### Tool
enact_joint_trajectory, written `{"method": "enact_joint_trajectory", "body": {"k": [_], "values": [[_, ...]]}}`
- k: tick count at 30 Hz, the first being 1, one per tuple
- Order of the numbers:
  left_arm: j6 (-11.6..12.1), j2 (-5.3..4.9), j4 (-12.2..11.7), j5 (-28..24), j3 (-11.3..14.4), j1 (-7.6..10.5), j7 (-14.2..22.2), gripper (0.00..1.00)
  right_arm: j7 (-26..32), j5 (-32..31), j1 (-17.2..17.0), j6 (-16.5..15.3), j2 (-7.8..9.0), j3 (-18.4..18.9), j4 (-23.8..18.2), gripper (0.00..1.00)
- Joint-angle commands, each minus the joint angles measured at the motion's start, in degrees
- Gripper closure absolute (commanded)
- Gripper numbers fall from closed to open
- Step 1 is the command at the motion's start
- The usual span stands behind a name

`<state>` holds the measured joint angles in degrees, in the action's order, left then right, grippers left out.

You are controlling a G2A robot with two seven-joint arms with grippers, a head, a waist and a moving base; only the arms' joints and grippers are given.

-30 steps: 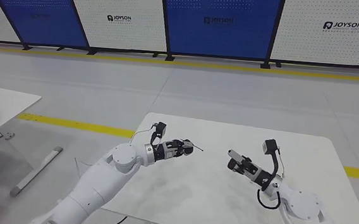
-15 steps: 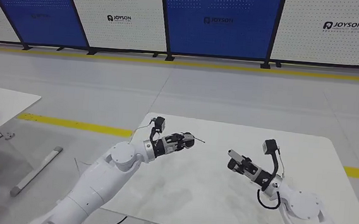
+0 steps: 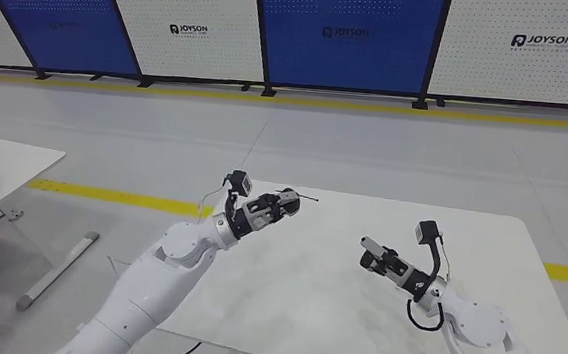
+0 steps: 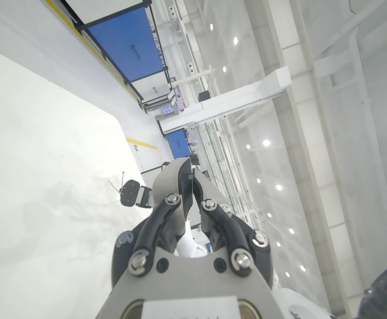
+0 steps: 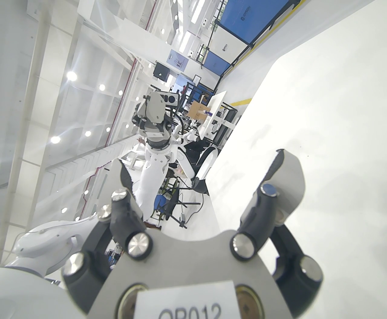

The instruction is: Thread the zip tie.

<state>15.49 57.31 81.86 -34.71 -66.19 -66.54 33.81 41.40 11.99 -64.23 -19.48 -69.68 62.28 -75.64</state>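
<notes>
Jaws, left side: pressed together on the zip tie (image 3: 303,195). Jaws, right side: spread wide, with nothing between them.

Table (image 3: 479,243): white, with both of my arms over it.

Left arm (image 3: 183,247): comes in from the near left, elbow bent, forearm angled toward the far left corner of the table. The wrist is tipped up, so my left wrist view looks across the hall and at the ceiling lights.

Right arm (image 3: 478,325): comes in from the near right, forearm aimed at the middle of the table.

Left gripper (image 3: 282,203): held above the far left part of the table. Its fingers (image 4: 184,178) meet pad to pad.

Right gripper (image 3: 372,252): over the right half of the table, well apart from the left one and facing it. Its fingers (image 5: 284,169) stand far apart.

Zip tie: a thin black strap sticking out past my left fingertips toward the right arm, clear of the table.

Hard to make out: the part of the strap inside the grip is hidden between the pads. I cannot tell which end is clamped, and the head is too small to find from above. Both of my arms are cut off at the near edge of the top view.
</notes>
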Motion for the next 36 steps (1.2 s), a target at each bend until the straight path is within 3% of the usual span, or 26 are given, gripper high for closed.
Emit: {"method": "enact_joint_trajectory", "body": {"k": [1,3,6,9,20,23,26,28,34,36], "values": [[-0.7,0.24,-0.5,4.8,1.6,-0.01,-2.3,1.00,0.0,0.0,0.0,0.0,0.00,0.0,0.0,0.00],[-1.0,0.54,-1.6,8.4,3.3,0.12,-4.0,1.00,0.0,0.0,0.0,0.0,0.00,0.0,0.0,0.00],[0.6,1.07,-2.8,12.3,5.4,-0.18,-6.6,1.00,0.0,0.0,0.0,0.0,0.00,0.0,0.0,0.00],[2.0,1.31,-3.7,14.9,6.9,-0.96,-6.3,1.00,0.0,0.0,0.0,0.0,0.00,0.0,0.0,0.00],[1.3,1.41,-3.1,13.4,7.0,-1.02,-5.5,1.00,0.0,0.0,0.0,0.0,0.00,0.0,0.0,0.00],[4.0,1.37,-1.4,9.7,5.4,-1.41,-3.9,1.00,0.0,0.0,0.0,0.0,0.00,0.0,0.0,0.00],[4.0,1.13,1.6,2.6,2.3,-2.82,2.7,1.00,0.0,0.0,0.0,0.0,0.00,0.0,0.0,0.00],[4.0,0.98,2.1,-0.2,0.2,-3.82,5.5,1.00,0.0,0.0,0.0,0.0,0.00,0.0,0.0,0.00],[4.0,0.94,2.3,0.2,-0.5,-4.09,5.4,1.00,0.0,0.0,0.0,0.0,0.00,0.0,0.0,0.00],[3.0,0.97,2.2,2.1,0.2,-4.21,5.1,1.00,0.0,0.0,0.0,0.0,0.00,0.0,0.0,0.00]]}}
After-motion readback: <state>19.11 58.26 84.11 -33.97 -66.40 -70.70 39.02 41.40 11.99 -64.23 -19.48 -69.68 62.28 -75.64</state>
